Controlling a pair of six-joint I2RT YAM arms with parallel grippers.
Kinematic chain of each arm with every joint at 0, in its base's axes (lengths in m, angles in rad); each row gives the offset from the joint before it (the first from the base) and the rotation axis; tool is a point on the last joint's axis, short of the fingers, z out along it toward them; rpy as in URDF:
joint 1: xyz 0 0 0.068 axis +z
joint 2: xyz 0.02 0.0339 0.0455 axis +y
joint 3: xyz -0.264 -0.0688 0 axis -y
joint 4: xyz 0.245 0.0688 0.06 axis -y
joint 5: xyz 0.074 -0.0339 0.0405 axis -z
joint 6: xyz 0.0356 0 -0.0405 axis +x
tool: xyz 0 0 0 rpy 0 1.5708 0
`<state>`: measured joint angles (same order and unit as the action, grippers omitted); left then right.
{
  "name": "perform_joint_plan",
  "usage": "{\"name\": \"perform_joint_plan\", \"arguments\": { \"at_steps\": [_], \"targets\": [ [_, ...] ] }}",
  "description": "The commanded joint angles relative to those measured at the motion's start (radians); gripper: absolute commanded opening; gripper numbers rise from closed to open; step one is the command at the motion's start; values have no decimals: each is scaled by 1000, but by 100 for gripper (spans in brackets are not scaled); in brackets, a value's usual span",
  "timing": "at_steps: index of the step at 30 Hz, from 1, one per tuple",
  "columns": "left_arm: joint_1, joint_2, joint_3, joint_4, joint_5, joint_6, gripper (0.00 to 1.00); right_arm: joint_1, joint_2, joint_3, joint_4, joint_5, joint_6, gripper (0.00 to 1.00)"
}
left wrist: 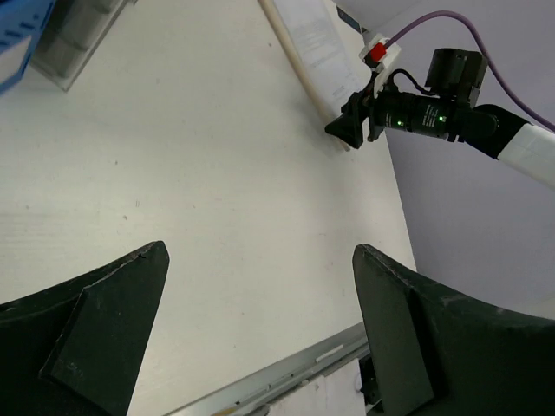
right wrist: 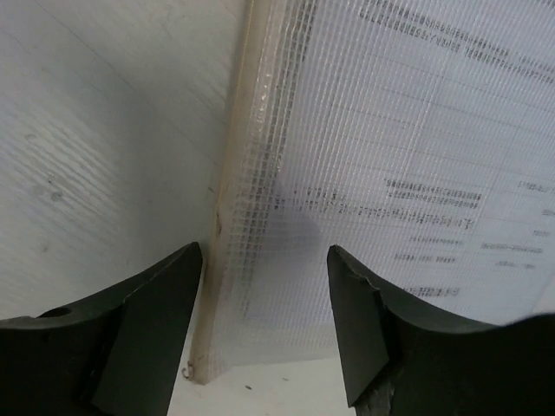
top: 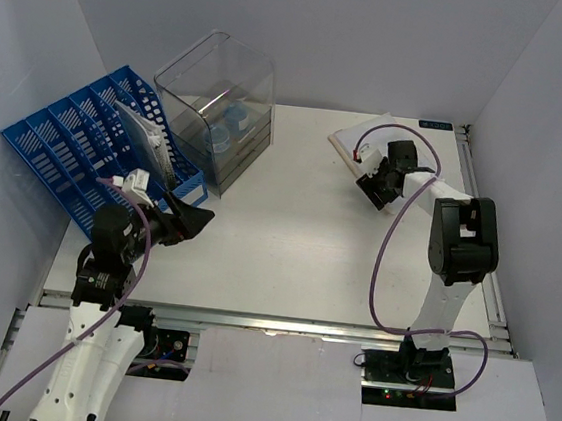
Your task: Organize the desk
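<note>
The left arm (top: 108, 253) and right arm (top: 464, 240) mix white link shells with black joint housings. A purple cable (top: 385, 252) loops along each. At 2 o'clock in the left wrist view, 2 green lights (left wrist: 400, 123) glow on a black barrel beside a red-tabbed white connector (left wrist: 377, 54). The right gripper's (right wrist: 264, 260) fingers (right wrist: 147, 321) are matte black wedges.

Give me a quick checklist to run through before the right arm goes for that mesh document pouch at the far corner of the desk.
1. Right claw open: ok, jaws wide apart.
2. Lined up on the mesh pouch: ok, its long edge runs between the jaws.
3. Contact with the pouch: cannot tell.
4. Left claw out of the way: ok, open, empty, above bare desk.
5. Free slot in the blue file rack: ok, several look empty.
</note>
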<state>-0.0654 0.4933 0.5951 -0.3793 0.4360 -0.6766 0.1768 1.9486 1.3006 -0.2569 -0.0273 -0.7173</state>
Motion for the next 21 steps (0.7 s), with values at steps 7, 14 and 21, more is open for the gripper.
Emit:
{"name": "perform_joint_plan", "arguments": {
  "at_steps": [7, 14, 21],
  "targets": [
    [0, -18, -116, 64, 64, -281, 98, -4, 25, -12, -55, 36, -8, 15],
    [-22, 85, -129, 219, 84, -399, 98, -18, -140, -133, -57, -176, 35, 8],
    [-256, 283, -82, 356, -110, -456, 98, -17, -401, -280, -145, -475, 72, 8]
  ]
}}
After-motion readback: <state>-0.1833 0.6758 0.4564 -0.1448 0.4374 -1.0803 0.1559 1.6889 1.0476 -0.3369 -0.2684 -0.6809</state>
